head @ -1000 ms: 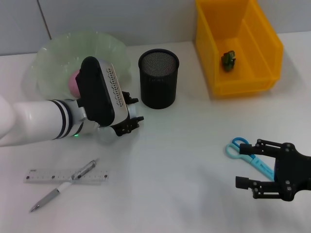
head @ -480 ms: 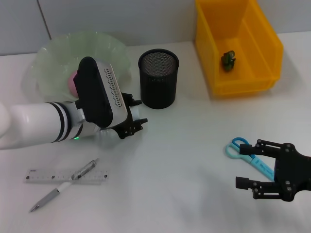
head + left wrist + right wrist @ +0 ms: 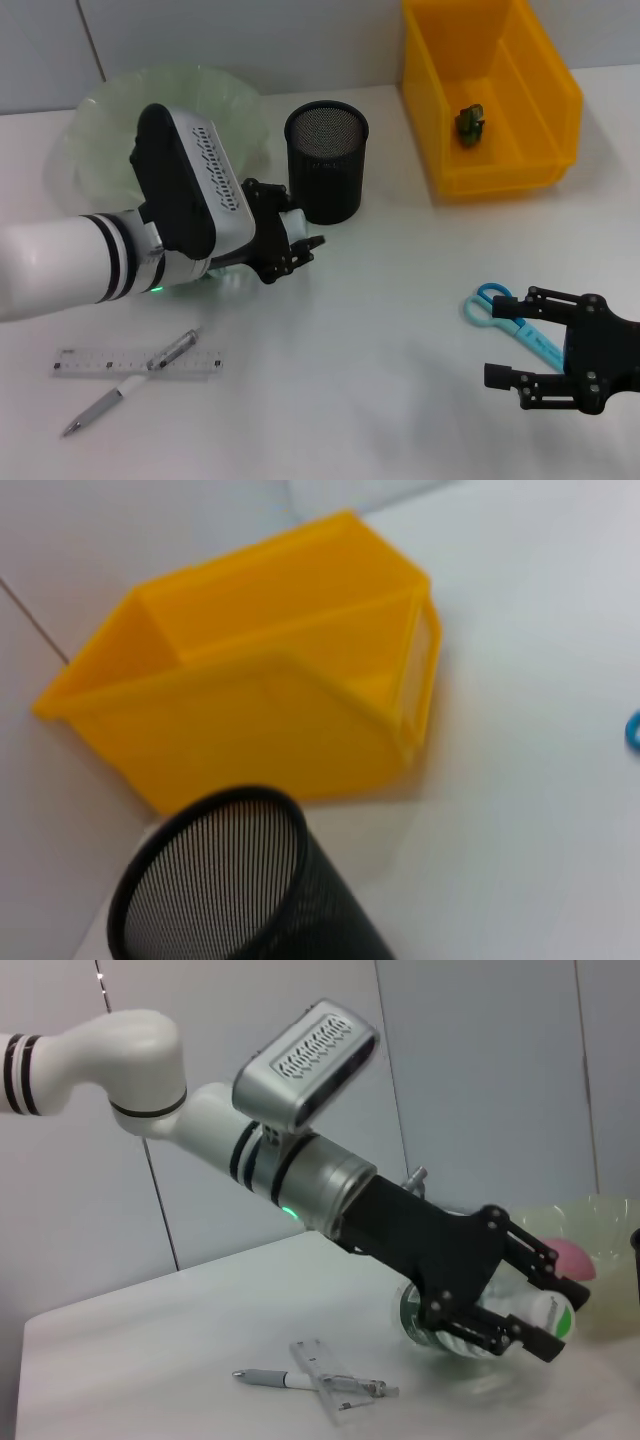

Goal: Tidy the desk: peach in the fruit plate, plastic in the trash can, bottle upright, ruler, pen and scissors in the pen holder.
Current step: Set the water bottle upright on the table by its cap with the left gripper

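The bottle (image 3: 485, 1322) is a clear ribbed plastic one with a green end, held lifted off the desk in the left gripper (image 3: 520, 1310), whose black fingers are closed around its cap end. In the head view the left gripper (image 3: 285, 240) sits just in front of the black mesh pen holder (image 3: 326, 160) and beside the pale green fruit plate (image 3: 110, 120), and the arm hides most of the bottle. The peach (image 3: 568, 1255) shows pink in the fruit plate (image 3: 600, 1222) behind the gripper in the right wrist view.

The pen holder's inside shows only mesh in the left wrist view (image 3: 215, 880). The yellow trash can (image 3: 490, 95) holds a small crumpled green piece of plastic (image 3: 470, 122).

The ruler (image 3: 135, 362) lies flat near the front left of the desk (image 3: 380, 330) with the pen (image 3: 125, 385) crossing over it. The blue scissors (image 3: 510, 318) lie on the right, partly under the right gripper (image 3: 525, 340), which hovers with its fingers spread apart and nothing between them.
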Robot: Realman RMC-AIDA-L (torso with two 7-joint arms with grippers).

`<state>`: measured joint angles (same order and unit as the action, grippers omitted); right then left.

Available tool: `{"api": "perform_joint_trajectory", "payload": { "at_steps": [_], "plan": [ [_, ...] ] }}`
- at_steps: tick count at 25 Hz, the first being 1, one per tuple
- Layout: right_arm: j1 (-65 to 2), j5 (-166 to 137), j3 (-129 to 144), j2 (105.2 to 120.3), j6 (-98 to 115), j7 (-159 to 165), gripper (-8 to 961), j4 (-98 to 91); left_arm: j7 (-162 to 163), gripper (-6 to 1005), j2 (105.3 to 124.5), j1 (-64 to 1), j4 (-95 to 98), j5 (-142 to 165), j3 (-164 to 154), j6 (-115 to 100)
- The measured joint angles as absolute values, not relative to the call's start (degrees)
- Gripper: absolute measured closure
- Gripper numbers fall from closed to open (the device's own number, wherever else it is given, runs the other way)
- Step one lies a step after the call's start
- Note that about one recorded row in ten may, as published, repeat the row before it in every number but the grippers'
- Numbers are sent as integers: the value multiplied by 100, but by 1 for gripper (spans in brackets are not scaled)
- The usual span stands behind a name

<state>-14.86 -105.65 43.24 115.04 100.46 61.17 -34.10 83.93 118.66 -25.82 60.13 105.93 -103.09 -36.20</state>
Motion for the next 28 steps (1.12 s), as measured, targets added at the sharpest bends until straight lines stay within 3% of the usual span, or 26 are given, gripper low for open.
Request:
{"api": "perform_joint_trajectory", "payload": {
  "at_steps": [28],
  "plan": [
    [-1513,-10564,4324,11522,10063,6124,143,-3410,8366,565,11855,-1869,6709,9128,-9563,-3955]
  ]
}}
